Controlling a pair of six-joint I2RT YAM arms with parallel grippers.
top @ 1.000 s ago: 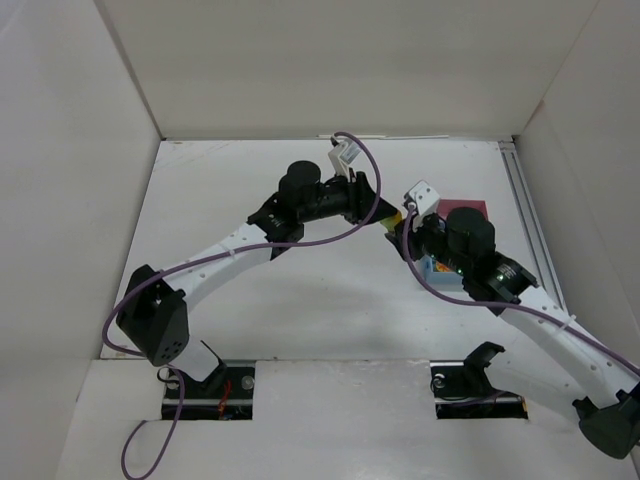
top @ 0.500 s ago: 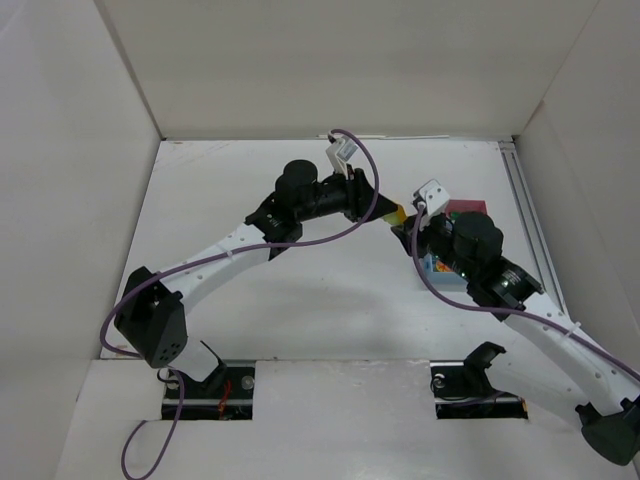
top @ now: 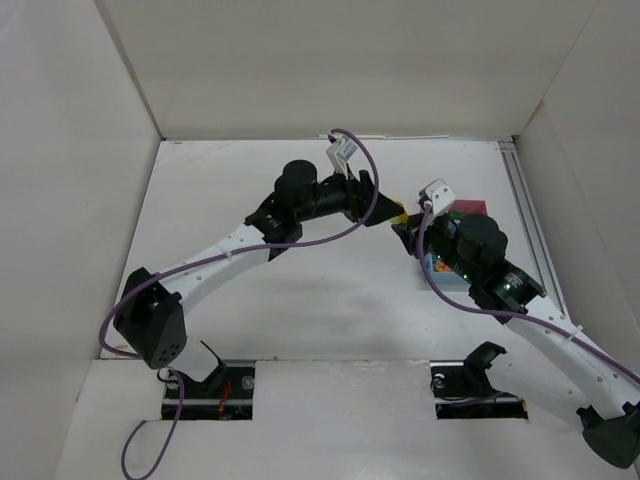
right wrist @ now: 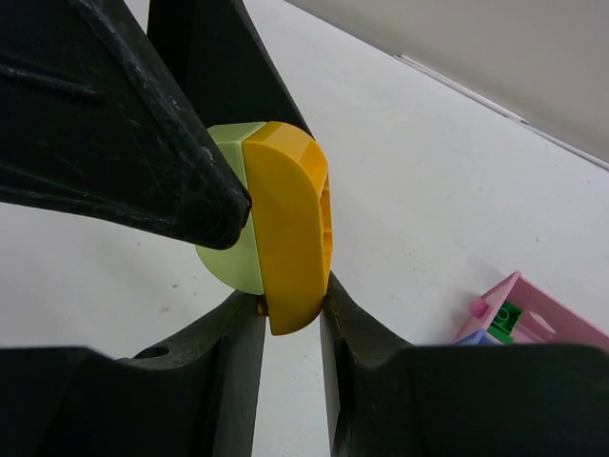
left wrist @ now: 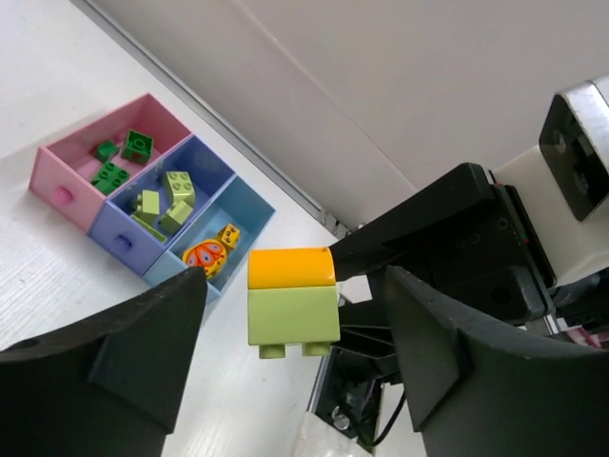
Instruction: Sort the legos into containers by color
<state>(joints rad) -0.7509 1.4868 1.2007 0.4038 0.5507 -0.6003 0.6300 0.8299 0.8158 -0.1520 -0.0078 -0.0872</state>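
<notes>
A two-brick clump, orange (left wrist: 290, 266) on pale green (left wrist: 293, 316), hangs above the table between both arms. My right gripper (right wrist: 292, 305) is shut on the orange half (right wrist: 295, 219); the pale green half (right wrist: 233, 262) sticks out to the left. My left gripper (left wrist: 295, 286) is open around the clump, with a gap on each side. The joined containers stand at the upper left of the left wrist view: the pink tray (left wrist: 59, 179) holds dark green legos (left wrist: 111, 175), the dark blue tray (left wrist: 119, 230) pale green ones (left wrist: 178, 186), and the light blue tray (left wrist: 249, 205) orange ones (left wrist: 203, 257).
From above, the two grippers meet at the clump (top: 399, 214), just left of the trays (top: 470, 208), which the right arm (top: 480, 250) largely covers. White walls enclose the table on three sides. A rail (top: 525, 215) runs along the right edge.
My left gripper has opened and let go of the clump. The right gripper has tightened on its orange half and shifted slightly right and away.
</notes>
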